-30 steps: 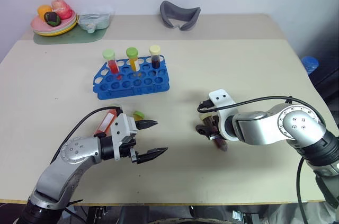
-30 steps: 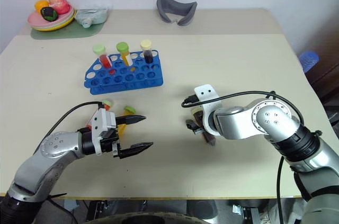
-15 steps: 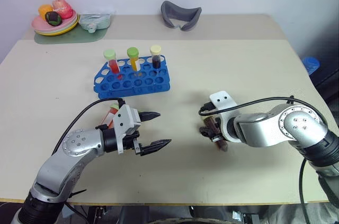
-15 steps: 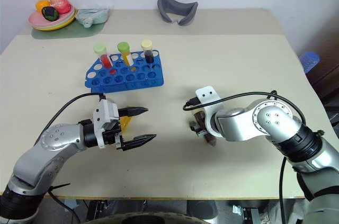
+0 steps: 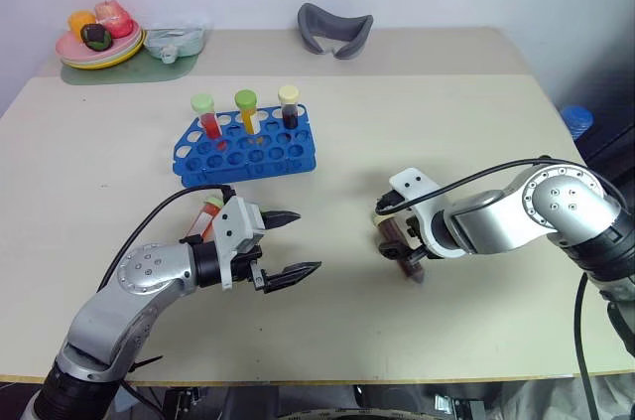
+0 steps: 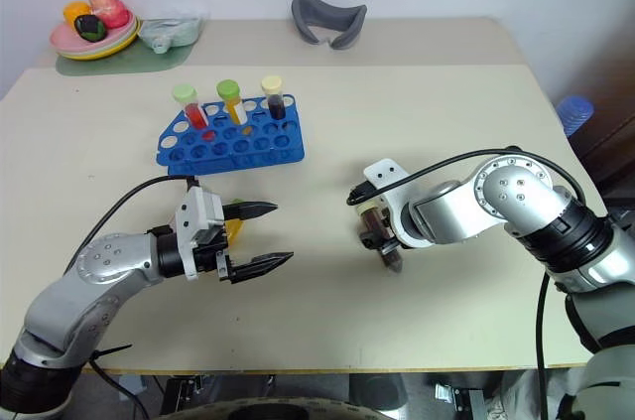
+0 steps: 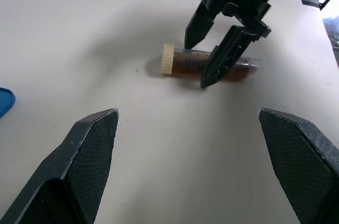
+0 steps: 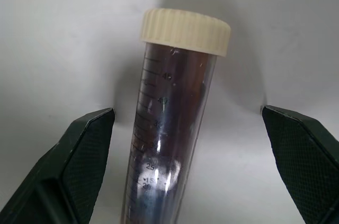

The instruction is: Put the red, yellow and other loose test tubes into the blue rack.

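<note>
The blue rack (image 5: 246,150) stands on the table's left half with three capped tubes upright in its back row. A dark brown test tube (image 8: 175,128) with a cream cap lies flat right of centre. My right gripper (image 5: 400,247) points down over it, open, one finger on each side of the tube (image 7: 185,61) without clamping it. My left gripper (image 5: 304,240) hovers open and empty in front of the rack. Behind its wrist lie a red tube (image 5: 209,210) and a yellow tube (image 6: 234,231), both mostly hidden by the hand.
A plate of toy food (image 5: 99,43) on a green mat and a clear pouch (image 5: 179,40) sit at the back left corner. A grey curved object (image 5: 335,28) lies at the back centre. A blue item (image 5: 577,120) is beyond the right edge.
My right gripper has tilted more steeply down over the brown tube and rolled a little. The left gripper stays about where it was.
</note>
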Robot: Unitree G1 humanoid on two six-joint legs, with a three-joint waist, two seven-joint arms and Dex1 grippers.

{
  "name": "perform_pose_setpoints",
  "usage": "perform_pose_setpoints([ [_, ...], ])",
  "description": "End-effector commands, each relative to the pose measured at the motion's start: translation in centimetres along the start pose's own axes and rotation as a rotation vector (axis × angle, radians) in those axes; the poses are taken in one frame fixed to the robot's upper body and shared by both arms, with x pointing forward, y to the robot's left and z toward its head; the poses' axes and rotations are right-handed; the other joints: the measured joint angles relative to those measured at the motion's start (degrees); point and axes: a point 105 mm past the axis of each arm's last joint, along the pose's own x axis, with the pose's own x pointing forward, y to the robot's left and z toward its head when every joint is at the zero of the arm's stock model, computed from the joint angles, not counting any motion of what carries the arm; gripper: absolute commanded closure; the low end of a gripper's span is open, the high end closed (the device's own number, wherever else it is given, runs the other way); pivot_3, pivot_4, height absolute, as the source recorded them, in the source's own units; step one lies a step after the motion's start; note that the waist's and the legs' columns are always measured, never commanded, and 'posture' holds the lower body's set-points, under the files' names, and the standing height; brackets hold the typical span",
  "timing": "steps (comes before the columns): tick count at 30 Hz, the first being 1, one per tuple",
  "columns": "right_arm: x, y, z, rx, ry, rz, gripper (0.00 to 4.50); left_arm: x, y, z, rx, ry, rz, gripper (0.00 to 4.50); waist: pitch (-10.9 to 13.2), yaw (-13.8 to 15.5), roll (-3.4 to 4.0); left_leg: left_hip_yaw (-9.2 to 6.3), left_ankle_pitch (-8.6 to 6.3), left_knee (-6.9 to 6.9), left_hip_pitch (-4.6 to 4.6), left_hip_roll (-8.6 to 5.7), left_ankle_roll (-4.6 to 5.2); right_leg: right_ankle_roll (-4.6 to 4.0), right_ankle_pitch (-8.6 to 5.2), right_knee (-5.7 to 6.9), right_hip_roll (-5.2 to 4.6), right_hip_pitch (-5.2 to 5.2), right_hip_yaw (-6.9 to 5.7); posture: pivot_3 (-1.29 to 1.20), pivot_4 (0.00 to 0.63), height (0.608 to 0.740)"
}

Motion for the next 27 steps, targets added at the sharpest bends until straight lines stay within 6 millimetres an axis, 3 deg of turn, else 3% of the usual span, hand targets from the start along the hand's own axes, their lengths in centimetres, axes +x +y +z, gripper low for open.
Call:
perform_pose_setpoints([
  [1, 1.1, -0.1, -1.3, -0.001, 0.101, 0.025, 0.01, 0.0, -0.7, 0.7, 0.032, -0.029, -0.011, 0.18, -0.01, 0.02, -0.02, 0.0, 0.0, 0.0, 0.01, 0.0, 0.0, 0.0, 0.0, 0.0, 0.0, 0.01, 0.0, 0.0, 0.15, 0.74],
  [4, 1.1, 0.0, -0.6, -0.006, 0.096, 0.027, 0.01, -0.1, -0.8, 0.5, 0.031, -0.028, -0.007, 0.18, -0.06, -0.03, -0.1, 0.0, 0.0, 0.01, 0.03, 0.0, 0.0, 0.0, 0.0, 0.0, 0.0, 0.03, 0.0, 0.0, 0.15, 0.74],
  [5, 1.1, 0.1, -0.4, -0.006, 0.092, 0.029, 0.25, -0.1, -0.8, 0.4, 0.03, -0.028, -0.005, 0.07, -0.08, -0.03, -0.13, 0.01, 0.0, 0.01, 0.04, 0.0, 0.0, 0.0, 0.0, 0.0, 0.0, 0.03, 0.01, 0.0, 0.15, 0.74],
  [7, 1.1, 0.3, -0.1, -0.006, 0.085, 0.032, 0.83, -0.3, -0.9, 0.0, 0.028, -0.026, -0.002, 0.0, -0.11, -0.09, -0.19, 0.0, 0.0, 0.0, 0.06, 0.0, 0.0, -0.01, 0.0, 0.0, 0.0, 0.04, 0.01, 0.0, 0.15, 0.74],
  [10, 1.2, 0.5, 0.3, -0.005, 0.072, 0.037, 2.23, -0.6, -0.7, -0.5, 0.027, -0.023, 0.002, 0.0, -0.12, -0.16, -0.2, 0.01, 0.0, -0.01, 0.08, 0.01, 0.0, -0.02, 0.0, 0.0, 0.02, 0.03, 0.02, 0.0, 0.15, 0.74],
  [25, 0.9, 0.7, 1.2, 0.028, 0.01, 0.033, 2.23, -0.9, -0.7, -1.8, 0.033, -0.021, -0.005, 0.0, -0.12, -0.78, -0.2, 0.01, -0.01, -0.04, 0.08, 0.06, 0.02, -0.05, 0.02, 0.01, 0.08, 0.0, 0.02, 0.0, 0.15, 0.74],
  [27, 0.9, 0.7, 1.2, 0.026, 0.009, 0.029, 2.77, -1.0, -0.7, -2.0, 0.034, -0.02, -0.006, 0.0, -0.12, -0.84, -0.2, 0.01, -0.01, -0.04, 0.07, 0.06, 0.01, -0.05, 0.02, 0.01, 0.07, 0.0, 0.02, 0.0, 0.15, 0.74],
])
